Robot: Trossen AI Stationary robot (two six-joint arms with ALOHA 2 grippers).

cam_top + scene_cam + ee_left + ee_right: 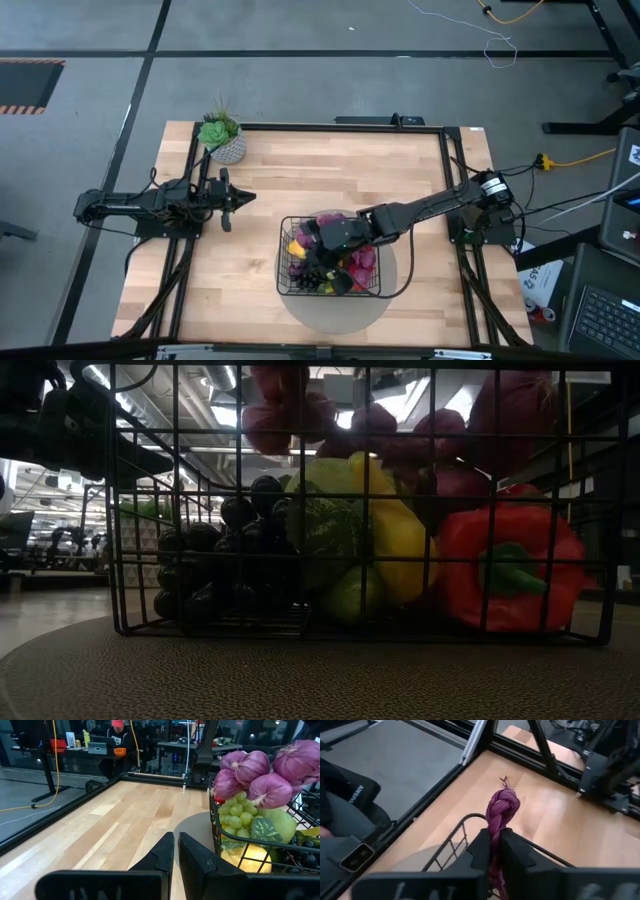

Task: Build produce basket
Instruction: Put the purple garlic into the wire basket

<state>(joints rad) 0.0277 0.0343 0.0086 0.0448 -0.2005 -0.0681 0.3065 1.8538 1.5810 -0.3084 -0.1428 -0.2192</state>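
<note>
While the right gripper (318, 262) sits over the basket (288, 283) at lower centre of the high view, fingers clamped on a braided purple stem (501, 809), its arm hides much of the produce (362, 262). Low view: dark grapes (215, 565), yellow piece (398, 540), red pepper (512, 568), all dim behind mesh. Left gripper (232, 198), fingers together, waits mid-left above the table (330, 170).

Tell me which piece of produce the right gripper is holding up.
The purple braided bunch of onions, pinched by its twisted stem in the right gripper. It hangs over the basket, while the red pepper and other produce lie inside.
</note>
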